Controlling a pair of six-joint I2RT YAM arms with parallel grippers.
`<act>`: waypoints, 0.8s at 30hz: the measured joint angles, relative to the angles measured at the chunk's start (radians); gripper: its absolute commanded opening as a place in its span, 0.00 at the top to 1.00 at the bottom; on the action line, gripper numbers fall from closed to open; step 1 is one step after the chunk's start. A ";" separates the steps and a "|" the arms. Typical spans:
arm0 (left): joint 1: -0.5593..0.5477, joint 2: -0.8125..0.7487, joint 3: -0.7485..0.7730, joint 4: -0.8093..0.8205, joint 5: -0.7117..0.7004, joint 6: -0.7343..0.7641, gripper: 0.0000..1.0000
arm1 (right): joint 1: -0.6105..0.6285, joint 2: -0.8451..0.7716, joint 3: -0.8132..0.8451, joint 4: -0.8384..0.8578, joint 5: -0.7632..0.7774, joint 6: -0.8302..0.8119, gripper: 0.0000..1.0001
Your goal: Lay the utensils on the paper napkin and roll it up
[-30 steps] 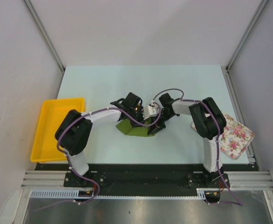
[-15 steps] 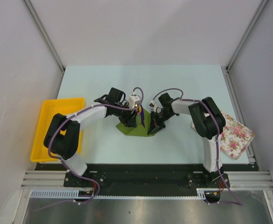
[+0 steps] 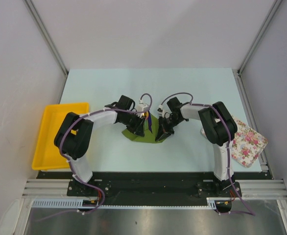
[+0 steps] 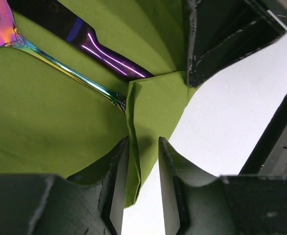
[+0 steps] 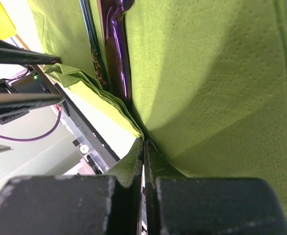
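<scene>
The olive-green paper napkin [image 3: 137,135] lies mid-table, partly folded over the utensils [image 3: 148,123]. In the left wrist view a rainbow-sheen spoon handle [image 4: 60,67] and a dark piece with purple glints [image 4: 102,49] lie on the napkin [image 4: 50,112]. My left gripper [image 4: 142,143] is open, its jaws either side of the napkin's folded edge, which hangs by the left pad. My right gripper [image 5: 144,143] is shut on the napkin's [image 5: 207,73] right edge, holding it raised, with dark handles [image 5: 115,49] in the fold. In the top view the left gripper [image 3: 142,128] and the right gripper [image 3: 161,134] face each other across the napkin.
A yellow tray [image 3: 55,132] sits at the table's left edge. A white cloth with pink flowers [image 3: 247,141] lies at the right edge beside the right arm. Both arms crowd the middle of the table.
My left gripper has moved slightly to the left from above the napkin's middle and now sits at its folded edge. My right gripper has stayed pinched on the napkin.
</scene>
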 measured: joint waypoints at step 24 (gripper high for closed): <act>0.000 0.087 0.029 0.011 -0.029 -0.044 0.95 | -0.012 -0.117 -0.013 0.003 0.003 0.000 0.78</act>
